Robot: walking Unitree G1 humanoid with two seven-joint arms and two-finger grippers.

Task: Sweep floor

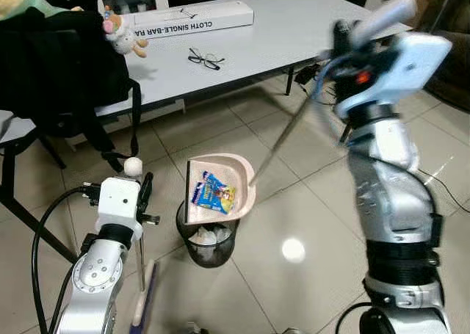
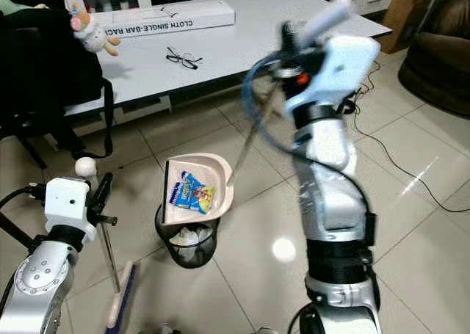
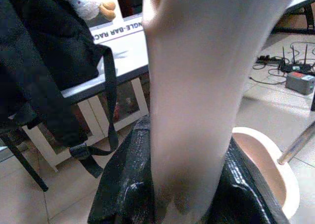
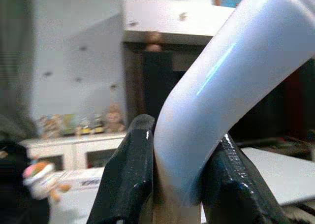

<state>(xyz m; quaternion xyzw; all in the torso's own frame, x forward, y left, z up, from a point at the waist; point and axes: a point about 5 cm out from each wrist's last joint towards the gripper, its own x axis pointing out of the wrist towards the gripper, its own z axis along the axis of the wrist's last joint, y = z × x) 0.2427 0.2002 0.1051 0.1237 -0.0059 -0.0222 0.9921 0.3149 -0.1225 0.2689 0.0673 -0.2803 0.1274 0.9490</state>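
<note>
Both tools grip handles; dustpan (image 1: 220, 191) overhangs bin (image 1: 208, 244) rim.

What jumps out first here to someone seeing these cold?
The pink dustpan, held tilted over the black mesh bin on the tiled floor, with a colourful wrapper lying in it. The right gripper is shut on the dustpan's long handle, raised high near the white table. The left gripper grips the broom handle upright beside the bin.
</note>
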